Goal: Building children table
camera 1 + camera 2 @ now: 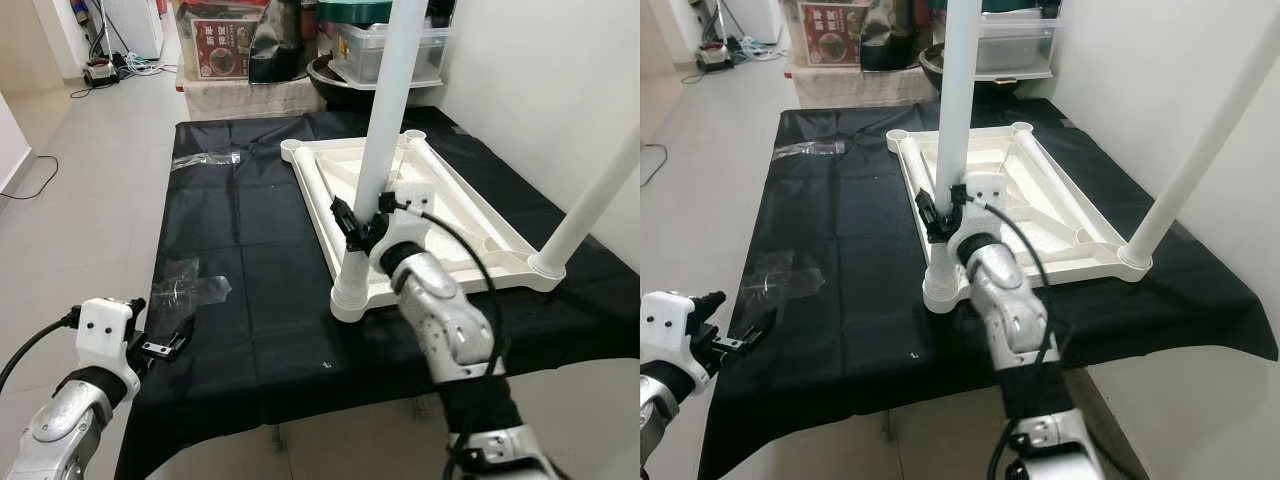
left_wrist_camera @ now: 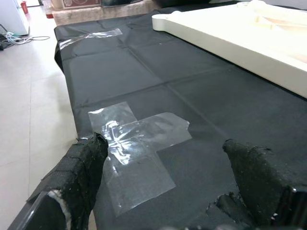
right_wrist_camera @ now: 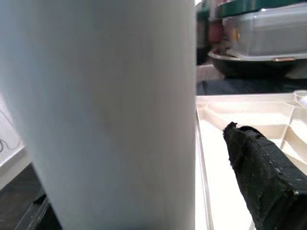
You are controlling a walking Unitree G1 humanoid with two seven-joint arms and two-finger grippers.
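Left claw (image 1: 160, 349) is hovering, fingers apart, over taped plastic (image 2: 136, 143) at the surface's (image 1: 260, 250) near-left edge. Centre — right claw (image 1: 362, 228) is open around the near leg (image 1: 385, 130), standing in the inverted tabletop's (image 1: 450, 215) corner socket. Right — second leg (image 1: 595, 200) is seated; the two far sockets appear unfilled.
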